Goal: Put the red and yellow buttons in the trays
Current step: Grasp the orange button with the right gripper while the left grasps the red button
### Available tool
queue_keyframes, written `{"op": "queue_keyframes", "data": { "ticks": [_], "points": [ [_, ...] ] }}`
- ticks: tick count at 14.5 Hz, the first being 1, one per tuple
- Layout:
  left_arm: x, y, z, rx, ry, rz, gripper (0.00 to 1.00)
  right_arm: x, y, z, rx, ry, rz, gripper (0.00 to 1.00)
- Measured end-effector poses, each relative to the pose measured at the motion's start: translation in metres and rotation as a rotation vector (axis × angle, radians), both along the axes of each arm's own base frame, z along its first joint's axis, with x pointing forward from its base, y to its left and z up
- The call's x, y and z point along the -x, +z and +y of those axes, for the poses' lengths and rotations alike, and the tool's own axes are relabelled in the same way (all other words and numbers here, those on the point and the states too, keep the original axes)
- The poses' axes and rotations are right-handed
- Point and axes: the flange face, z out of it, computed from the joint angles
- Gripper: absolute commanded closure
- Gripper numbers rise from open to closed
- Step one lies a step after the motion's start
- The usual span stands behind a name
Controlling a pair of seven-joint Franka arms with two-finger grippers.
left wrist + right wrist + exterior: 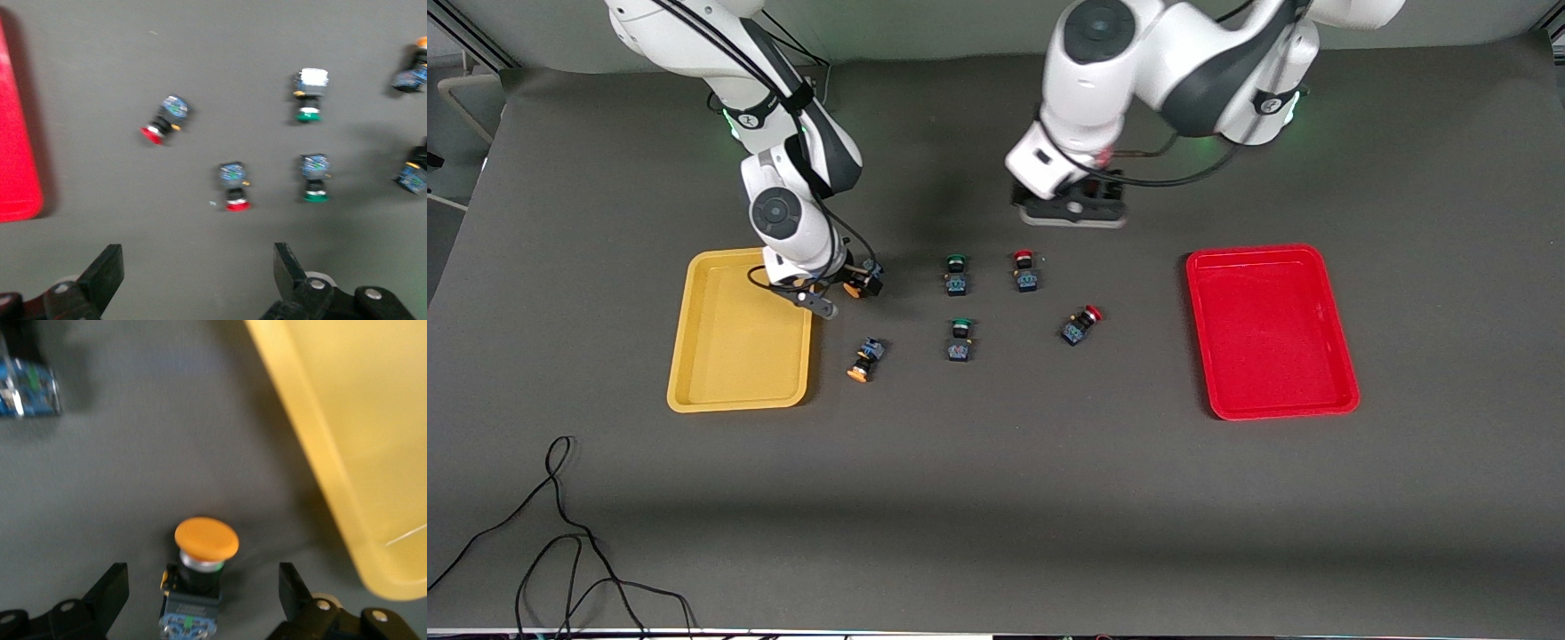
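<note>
Altogether six small push-button switches lie on the dark table (996, 498): two with orange-yellow caps, two with red caps and two with green caps. Two trays flank them, the yellow tray (694, 356) toward the right arm's end of the worktop and the red tray (1334, 356) toward the left arm's end; neither holds a button.

The right gripper (845, 289) is down low just beside the yellow tray's corner farthest from the front camera, its jaws spread wide on either side of one orange-yellow button (200, 570) without touching it. In the right wrist view that button lies on its side between the two fingers (107, 593), cap toward the open table, with the tray's rim close alongside. The second orange-yellow button (864, 359) lies on its side nearer the front camera, just beside the yellow tray's long edge.

The two green-capped switches sit mid-table, one (957, 274) farther from the front camera and one (960, 340) nearer. One red button (1025, 271) lies beside the farther green one (toward the left arm's end), and the other red button (1081, 324) lies tilted, nearer the camera, between the greens and the red tray.

The left gripper (199, 280) hangs above the table toward the edge where the bases stand, over bare mat close by the farther red button, jaws spread and holding nothing.

A black cable (560, 533) trails near the front edge.
</note>
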Motion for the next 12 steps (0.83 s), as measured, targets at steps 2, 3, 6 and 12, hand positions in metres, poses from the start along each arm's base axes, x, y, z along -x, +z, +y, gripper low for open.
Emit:
{"op": "queue_keyframes", "data": {
  "ticks": [2, 3, 6, 12],
  "points": [
    [0.013, -0.012, -0.02, 0.012, -0.007, 0.002, 0.0, 0.008, -0.004, 0.011, -0.013, -0.01, 0.016, 0.0],
    [0.015, -0.021, -0.024, 0.006, -0.01, 0.012, 0.0, 0.011, -0.005, 0.016, -0.015, -0.012, 0.023, 0.0],
    [0.004, -0.067, -0.027, -0.009, 0.0, 0.053, 0.0, 0.016, -0.01, 0.019, -0.01, -0.023, 0.032, 0.0],
    [-0.017, -0.192, -0.03, -0.051, 0.042, 0.076, 0.0, 0.014, -0.01, 0.016, -0.008, -0.031, 0.032, 0.01]
  ]
}}
